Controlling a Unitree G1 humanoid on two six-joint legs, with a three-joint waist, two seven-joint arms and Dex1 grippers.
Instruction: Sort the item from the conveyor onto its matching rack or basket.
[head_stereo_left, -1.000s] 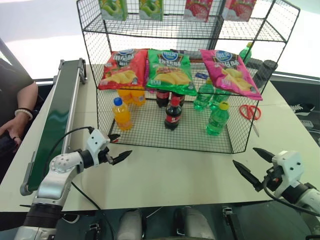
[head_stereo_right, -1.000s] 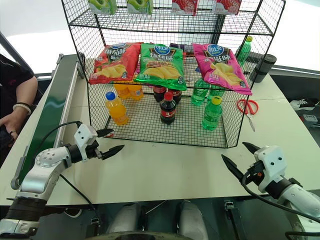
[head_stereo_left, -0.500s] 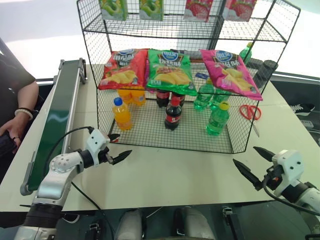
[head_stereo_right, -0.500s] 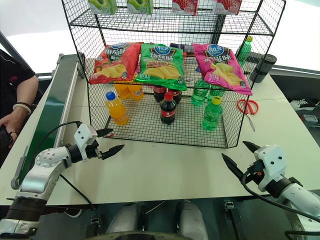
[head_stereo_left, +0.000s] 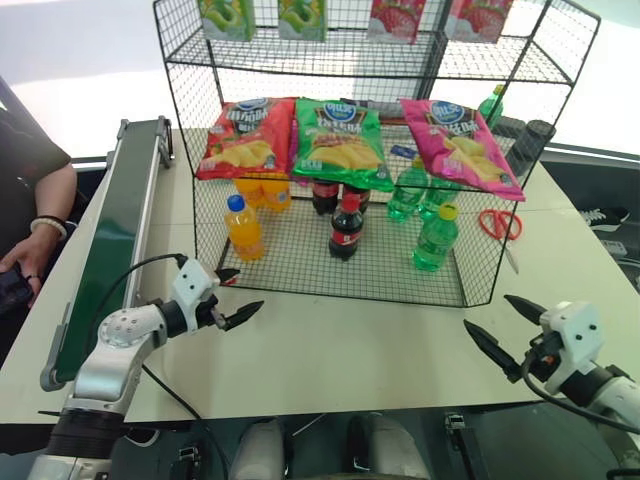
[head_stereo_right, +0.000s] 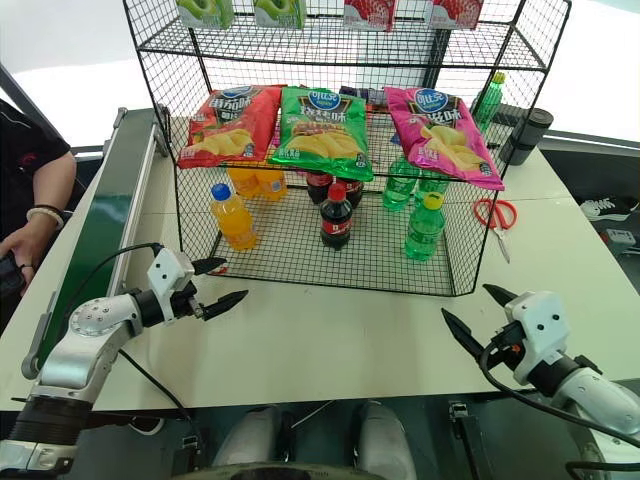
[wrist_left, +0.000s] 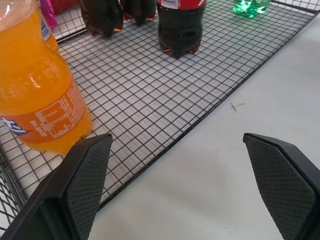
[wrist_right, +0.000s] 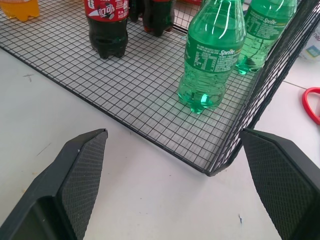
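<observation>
The clear-green bottle with a yellow cap (head_stereo_left: 435, 240) stands upright at the front right of the bottom tier of the black wire rack (head_stereo_left: 465, 290); it is also in the right wrist view (wrist_right: 212, 55). The dark-green conveyor (head_stereo_left: 112, 245) runs along the table's left side with nothing on its belt. My left gripper (head_stereo_left: 240, 291) hovers open and empty over the white table just before the rack's front left edge, near the orange bottle (wrist_left: 35, 85). My right gripper (head_stereo_left: 489, 312) hangs open and empty at the table's front right, short of the rack's corner.
On the bottom tier stand orange-drink bottles (head_stereo_left: 242, 228), cola bottles (head_stereo_left: 346, 228) and more green bottles (head_stereo_left: 408, 190). Chip bags (head_stereo_left: 340, 140) lie on the tier above. Red scissors (head_stereo_left: 500, 224) and a dark cylinder (head_stereo_left: 530, 145) sit right of the rack. A person's arm (head_stereo_left: 35, 235) is beside the conveyor.
</observation>
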